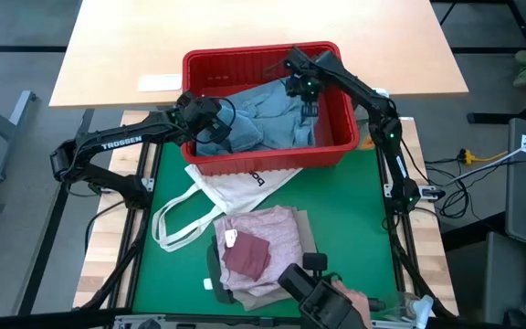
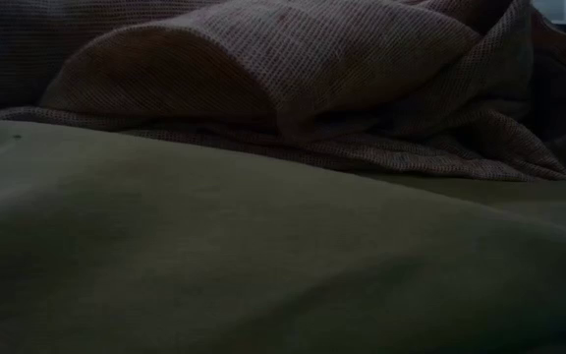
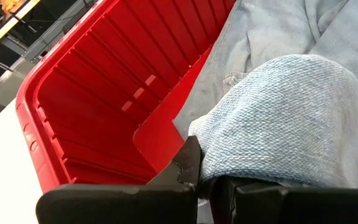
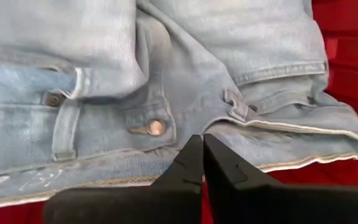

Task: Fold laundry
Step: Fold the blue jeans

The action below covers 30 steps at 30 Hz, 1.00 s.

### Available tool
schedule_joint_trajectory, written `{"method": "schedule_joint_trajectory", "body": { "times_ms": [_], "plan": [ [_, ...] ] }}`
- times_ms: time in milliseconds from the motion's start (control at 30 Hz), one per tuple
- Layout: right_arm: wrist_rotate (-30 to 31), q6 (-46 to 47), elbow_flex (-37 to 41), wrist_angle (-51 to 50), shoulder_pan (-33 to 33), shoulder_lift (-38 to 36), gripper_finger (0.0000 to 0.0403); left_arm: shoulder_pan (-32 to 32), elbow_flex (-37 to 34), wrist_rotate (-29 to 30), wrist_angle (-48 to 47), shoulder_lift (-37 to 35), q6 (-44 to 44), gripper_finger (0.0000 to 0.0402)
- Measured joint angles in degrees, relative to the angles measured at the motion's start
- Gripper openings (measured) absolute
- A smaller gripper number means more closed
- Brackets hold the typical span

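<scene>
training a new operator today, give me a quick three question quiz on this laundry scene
1. True or false: the light blue denim jeans lie inside the red plastic basket.
2. Which gripper is shut on a fold of the jeans: (a) left gripper, (b) right gripper, (c) both?
3. What lies on the green mat between the basket and the mottled pink top?

Key:
1. True.
2. (a); the right gripper is shut at the waistband, and a grip there cannot be told.
3. The white tote bag.

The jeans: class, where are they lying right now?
In the high view, the jeans lie inside the red basket at the table's far side, between both grippers, with the tote bag just in front of the basket.
</scene>
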<state>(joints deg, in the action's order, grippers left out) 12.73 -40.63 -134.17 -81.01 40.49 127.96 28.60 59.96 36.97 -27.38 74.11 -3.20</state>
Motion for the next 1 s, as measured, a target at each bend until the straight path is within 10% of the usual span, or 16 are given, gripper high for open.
{"method": "schedule_joint_trajectory", "body": {
  "times_ms": [700,1000],
  "plan": [
    [-9.4,8.1,-0.1,7.5,-1.9,-20.0,0.0,0.0,-0.1,1.0,33.2,-12.0,-12.6,0.0008],
    [-22.2,17.7,-0.1,14.3,-2.0,-29.8,0.0,-2.8,10.2,1.2,32.4,-18.2,-17.6,0.0008]
  ]
}}
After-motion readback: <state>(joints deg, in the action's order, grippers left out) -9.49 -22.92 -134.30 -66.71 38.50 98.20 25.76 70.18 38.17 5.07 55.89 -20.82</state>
